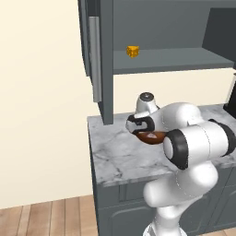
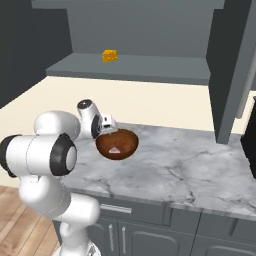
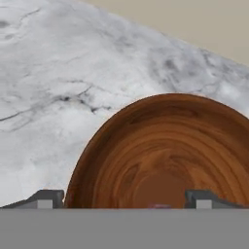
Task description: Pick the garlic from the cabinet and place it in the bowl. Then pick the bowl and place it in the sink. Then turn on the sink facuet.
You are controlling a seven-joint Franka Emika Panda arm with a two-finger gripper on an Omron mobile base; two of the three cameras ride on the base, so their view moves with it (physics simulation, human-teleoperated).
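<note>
Garlic, small and pale with a pinkish tint, lay at the bottom of the round reddish-brown wooden bowl (image 2: 117,144), whose glossy inside showed ringed grain. That bowl stood on the grey-veined marble surface (image 2: 185,172). Just above it, the white arm's gripper (image 3: 124,199) had its 2 dark fingers (image 3: 47,198) spread wide, holding nothing. On the grey inner shelf of the open dark grey cabinet (image 1: 105,64) sat a small yellow wedge (image 1: 132,51).

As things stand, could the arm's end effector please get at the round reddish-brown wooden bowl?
Probably yes: the open end effector hovers right over the wooden bowl, nothing between them.
</note>
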